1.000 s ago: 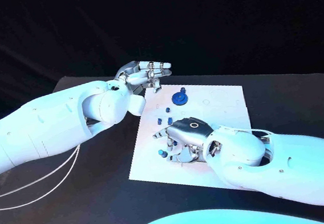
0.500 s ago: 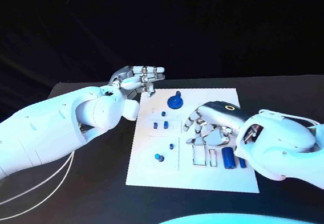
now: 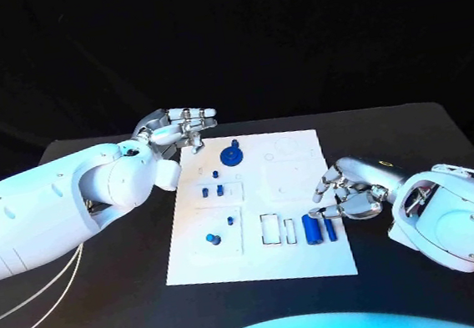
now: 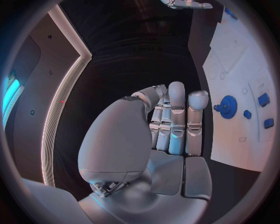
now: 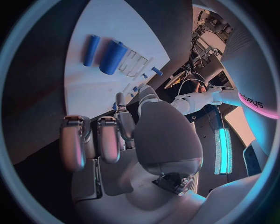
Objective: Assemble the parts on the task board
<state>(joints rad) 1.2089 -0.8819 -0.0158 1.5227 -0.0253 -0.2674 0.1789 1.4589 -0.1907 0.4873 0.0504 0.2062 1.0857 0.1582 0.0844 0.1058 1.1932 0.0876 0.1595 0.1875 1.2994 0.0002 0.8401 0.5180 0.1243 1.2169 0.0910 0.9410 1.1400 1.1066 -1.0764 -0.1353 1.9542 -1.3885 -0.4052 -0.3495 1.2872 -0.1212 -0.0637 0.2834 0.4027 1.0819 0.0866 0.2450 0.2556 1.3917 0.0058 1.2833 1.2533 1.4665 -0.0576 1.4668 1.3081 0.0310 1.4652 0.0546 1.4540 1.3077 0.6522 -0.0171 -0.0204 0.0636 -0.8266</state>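
Observation:
The white task board point(image 3: 269, 252) lies in the middle of the table. On it are a blue gear point(image 3: 230, 155), small blue pieces point(image 3: 213, 190), a blue knob point(image 3: 213, 239), and a thick blue cylinder point(image 3: 312, 230) beside a thinner one point(image 3: 329, 228). My right hand point(image 3: 348, 190) hovers at the board's right edge just above the cylinders, fingers curled and thumb close to the index finger, holding nothing. My left hand point(image 3: 176, 125) sits off the board's far left corner, fingers pressed together and thumb tucked in, holding nothing. The right wrist view shows the right hand point(image 5: 116, 140) and both cylinders point(image 5: 112, 57). The left wrist view shows the left hand point(image 4: 169, 126) and the gear point(image 4: 226, 106).
The black table point(image 3: 101, 304) extends around the board on all sides. Outlined white slots point(image 3: 278, 229) lie left of the cylinders. My left forearm point(image 3: 38, 216) crosses the table's left side.
My right hand has drawn back from over the board's middle to its right edge, uncovering the two cylinders. The left hand stays at the far left corner. The camera has shifted.

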